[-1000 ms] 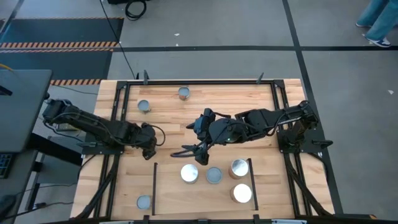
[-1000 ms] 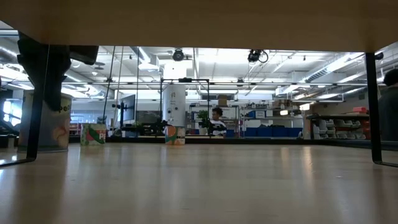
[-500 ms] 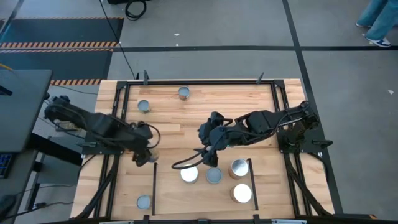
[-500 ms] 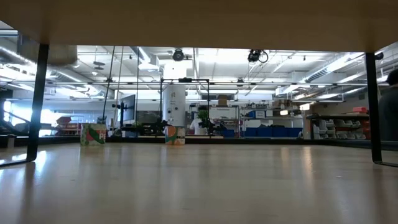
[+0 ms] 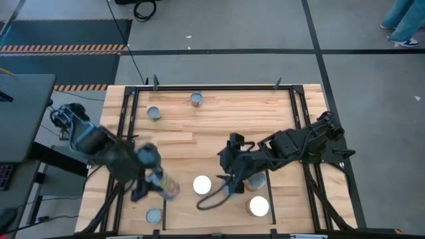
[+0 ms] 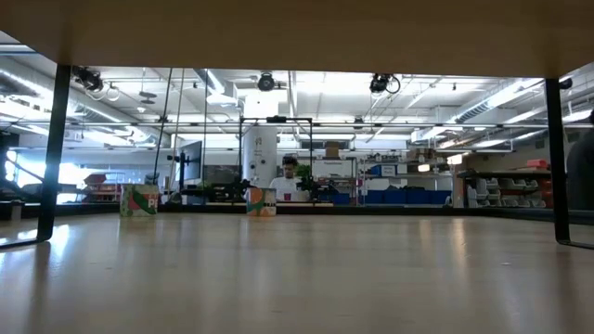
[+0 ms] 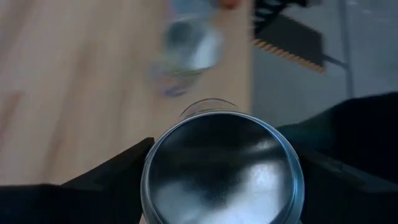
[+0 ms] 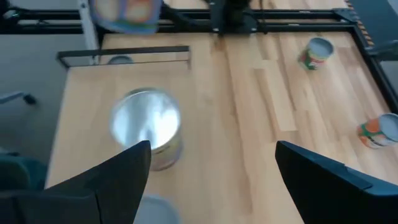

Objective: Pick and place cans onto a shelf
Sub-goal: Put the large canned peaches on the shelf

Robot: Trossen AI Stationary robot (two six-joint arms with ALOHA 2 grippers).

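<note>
My left gripper (image 5: 154,178) is shut on a can (image 7: 221,165) with a grey metal top, above the left black rail (image 5: 165,199) of the light-wood shelf (image 5: 219,216). My right gripper (image 5: 227,186) is open and empty over the shelf, beside a white-topped can (image 5: 202,185) that stands on its base and also shows in the right wrist view (image 8: 146,124). Another white-topped can (image 5: 257,206) stands on the shelf. A can (image 5: 256,178) is partly hidden by my right arm. Two cans (image 5: 153,113) (image 5: 196,99) stand at the table's far side, and one can (image 5: 154,215) stands left of the shelf. My left gripper pinches the can between its two fingers (image 7: 106,186), on opposite sides of the wall just below the top rim (image 7: 150,180). The can's metal top faces the wrist camera. The can is lifted clear of the table.
Black frame rails (image 5: 212,87) run along the table's far edge and down both sides. The two far cans show in the right wrist view (image 8: 317,51) (image 8: 380,132). A person (image 6: 290,181) is far off in the room behind the table.
My left gripper has lifted a can off the table and carried it toward the near edge, up to the shelf's left rail. My right gripper has moved toward the near edge and a little right, over the shelf's cans.
</note>
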